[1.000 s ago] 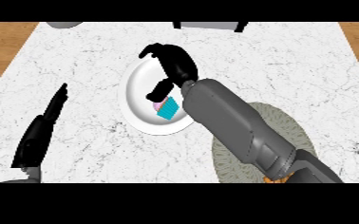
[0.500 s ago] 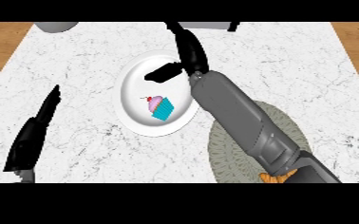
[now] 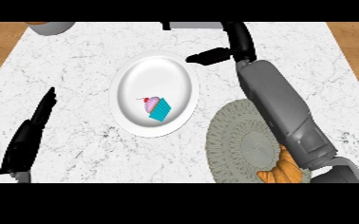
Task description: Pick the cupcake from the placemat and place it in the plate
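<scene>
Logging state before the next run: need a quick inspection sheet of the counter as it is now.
Surface: white marbled counter, wood beyond both far corners.
Job's things: cupcake lies tilted on the plate; placemat to the plate's right.
Clutter: croissant on the placemat, partly hidden by the right forearm.
Hands: right hand open above the plate's far right, holding nothing; left hand open, resting at the left edge.
Cables: nothing seen.
Surroundings: bowl-like object and grey object at the far edge, cut off.

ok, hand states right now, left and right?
Left hand: open, holding nothing, resting at the view's left edge.
Right hand: open, holding nothing, beside the plate.
</scene>
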Robot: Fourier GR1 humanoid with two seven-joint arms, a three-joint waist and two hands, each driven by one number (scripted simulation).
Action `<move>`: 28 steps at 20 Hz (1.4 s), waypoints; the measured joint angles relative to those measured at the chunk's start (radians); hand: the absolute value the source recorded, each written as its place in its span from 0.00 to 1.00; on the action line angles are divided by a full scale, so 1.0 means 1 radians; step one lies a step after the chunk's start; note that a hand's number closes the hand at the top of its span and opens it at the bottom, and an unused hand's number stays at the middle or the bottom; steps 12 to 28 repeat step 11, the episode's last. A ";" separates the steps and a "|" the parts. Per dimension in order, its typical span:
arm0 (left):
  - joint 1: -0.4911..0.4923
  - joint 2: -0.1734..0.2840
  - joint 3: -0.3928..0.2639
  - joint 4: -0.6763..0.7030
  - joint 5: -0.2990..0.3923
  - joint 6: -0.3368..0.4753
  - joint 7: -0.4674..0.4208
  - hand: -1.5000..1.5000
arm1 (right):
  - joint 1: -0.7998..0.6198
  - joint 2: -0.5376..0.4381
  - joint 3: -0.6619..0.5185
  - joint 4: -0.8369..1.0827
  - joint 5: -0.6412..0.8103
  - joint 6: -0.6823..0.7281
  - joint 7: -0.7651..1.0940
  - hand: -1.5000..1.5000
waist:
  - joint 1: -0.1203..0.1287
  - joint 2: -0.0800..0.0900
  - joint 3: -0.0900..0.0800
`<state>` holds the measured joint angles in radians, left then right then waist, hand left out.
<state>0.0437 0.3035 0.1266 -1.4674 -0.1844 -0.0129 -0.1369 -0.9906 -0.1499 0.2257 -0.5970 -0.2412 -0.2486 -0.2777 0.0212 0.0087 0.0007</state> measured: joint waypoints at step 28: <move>0.022 -0.032 -0.017 -0.029 -0.028 0.006 -0.001 0.50 | -0.019 -0.161 -0.118 0.236 0.016 0.258 -0.263 0.00 | 0.008 0.002 0.000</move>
